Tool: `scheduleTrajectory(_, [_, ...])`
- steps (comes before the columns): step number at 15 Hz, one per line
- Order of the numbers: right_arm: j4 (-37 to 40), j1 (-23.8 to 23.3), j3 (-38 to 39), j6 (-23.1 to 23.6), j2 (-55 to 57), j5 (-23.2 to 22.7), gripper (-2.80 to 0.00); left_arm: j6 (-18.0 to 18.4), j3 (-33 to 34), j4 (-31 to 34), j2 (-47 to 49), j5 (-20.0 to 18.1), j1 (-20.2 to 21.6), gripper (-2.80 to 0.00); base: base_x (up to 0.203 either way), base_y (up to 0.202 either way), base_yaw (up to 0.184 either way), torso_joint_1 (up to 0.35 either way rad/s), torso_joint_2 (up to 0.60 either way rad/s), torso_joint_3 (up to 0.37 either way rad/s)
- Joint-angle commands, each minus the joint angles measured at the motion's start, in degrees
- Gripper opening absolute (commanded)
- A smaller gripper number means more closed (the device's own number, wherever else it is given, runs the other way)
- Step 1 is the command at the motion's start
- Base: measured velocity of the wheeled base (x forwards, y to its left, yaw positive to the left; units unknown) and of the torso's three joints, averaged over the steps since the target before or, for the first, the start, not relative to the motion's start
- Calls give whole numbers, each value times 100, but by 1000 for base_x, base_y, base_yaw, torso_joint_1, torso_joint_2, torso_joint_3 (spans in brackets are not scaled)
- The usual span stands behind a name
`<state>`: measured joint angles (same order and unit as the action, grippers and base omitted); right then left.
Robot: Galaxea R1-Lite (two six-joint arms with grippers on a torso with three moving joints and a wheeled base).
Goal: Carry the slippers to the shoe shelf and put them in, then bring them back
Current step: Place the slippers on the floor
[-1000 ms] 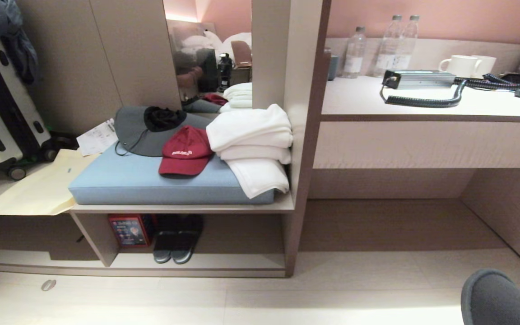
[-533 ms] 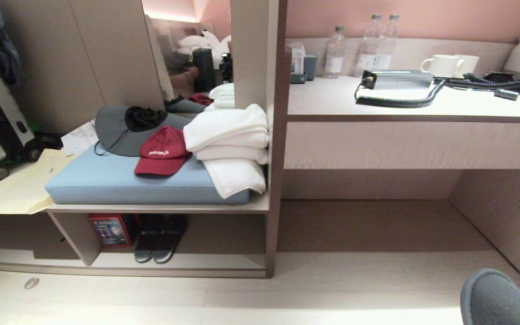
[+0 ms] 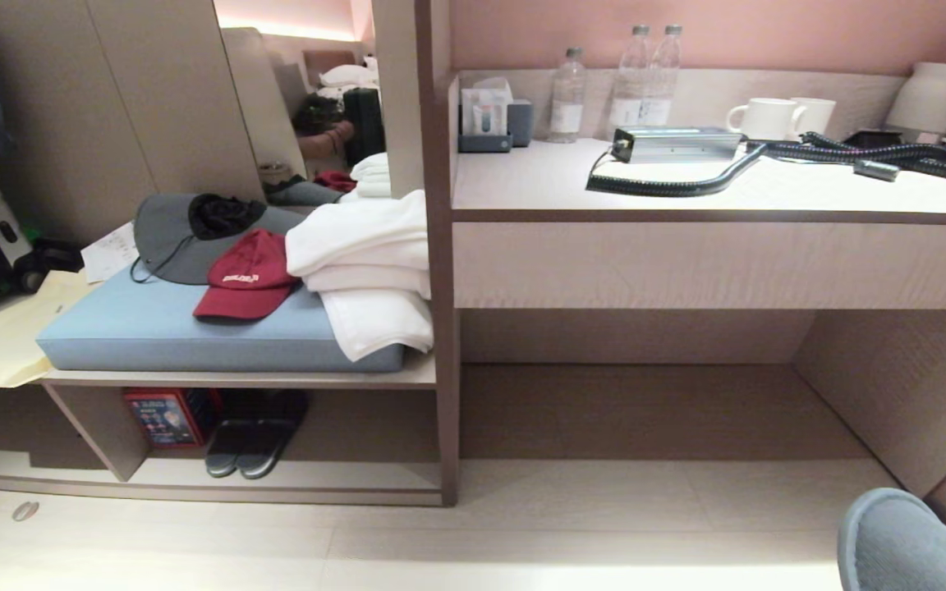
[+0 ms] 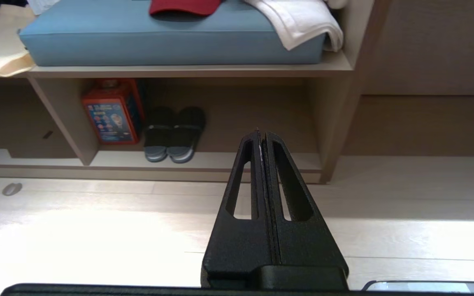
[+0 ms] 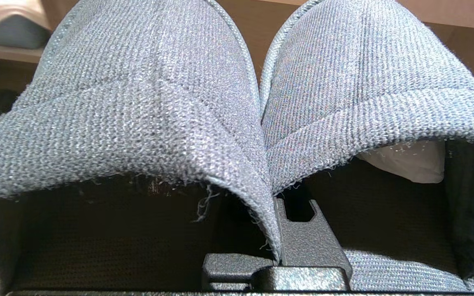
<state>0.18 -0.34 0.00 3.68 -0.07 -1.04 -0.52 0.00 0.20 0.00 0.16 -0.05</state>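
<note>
The right gripper (image 5: 280, 246) pinches the adjoining inner edges of the slippers (image 5: 237, 102), toes pointing forward. The shoe shelf (image 3: 317, 476) lies ahead and well to the left (another dark pair sits inside). The left gripper (image 4: 261, 135), pressed together, carries nothing.

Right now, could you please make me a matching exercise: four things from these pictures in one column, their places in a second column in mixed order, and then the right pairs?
Things
1. red cap
2. white mugs
3. grey-blue slippers
4. red box

Places
A. in the shoe shelf, beside the dark slides
B. clamped in the right pincer
C. on the blue cushion
D. on the desk top

Pairs: 1-C, 2-D, 3-B, 4-A
</note>
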Motion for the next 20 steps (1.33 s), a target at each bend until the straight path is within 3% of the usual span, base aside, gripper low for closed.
scheduleTrajectory(1, [-1,-1,9,1,-10,-2,-280,8,0,-2,18,2,-4,-280,0,-196,-2,3,2,7])
scheduleTrajectory(13, [-1,-1,9,1,-10,-2,-280,17,0,-2,0,2,-4,-280,0,-192,2,2,4,3])
scheduleTrajectory(20, [-1,-1,9,1,-10,-2,-280,32,0,3,4,0,-4,-280,0,-13,0,0,0,0])
